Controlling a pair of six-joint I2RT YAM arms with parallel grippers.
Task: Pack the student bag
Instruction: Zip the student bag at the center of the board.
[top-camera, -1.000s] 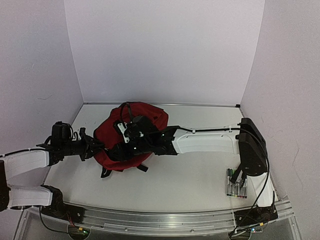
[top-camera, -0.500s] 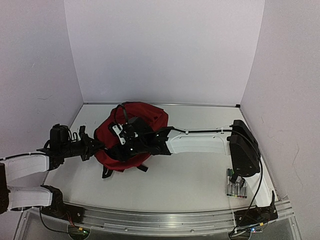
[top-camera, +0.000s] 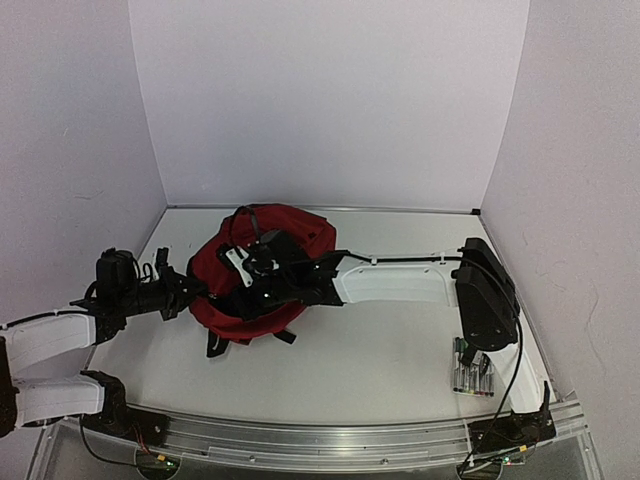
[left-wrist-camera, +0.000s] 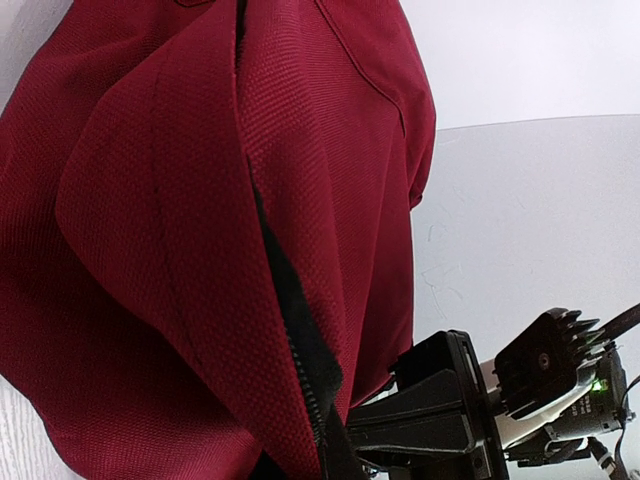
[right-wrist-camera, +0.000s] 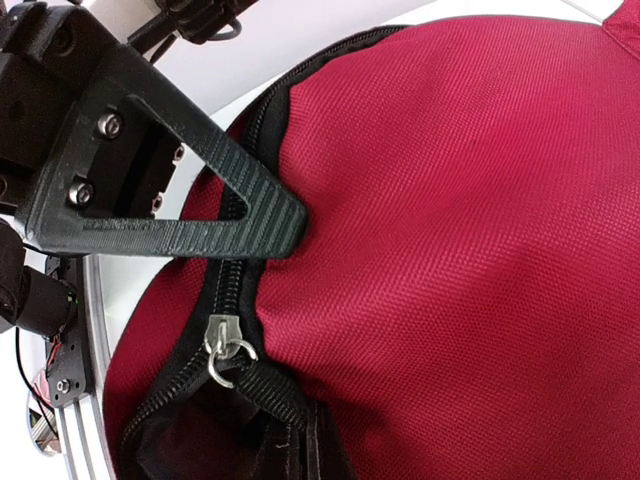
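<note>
The dark-red student bag (top-camera: 300, 222) slumps left of centre (zip partly open).

We find the large dark-red fabric backpack (top-camera: 300, 225) lying left of centre on the white tabletop (top-camera: 380, 340), toward the back wall. The left arm's black tool (top-camera: 195, 293) is at its left edge. The right arm's black tool (top-camera: 232, 298) sits over its top, beside the zip. A bundle of coloured markers (top-camera: 472, 372) lies front right, well apart.
</note>
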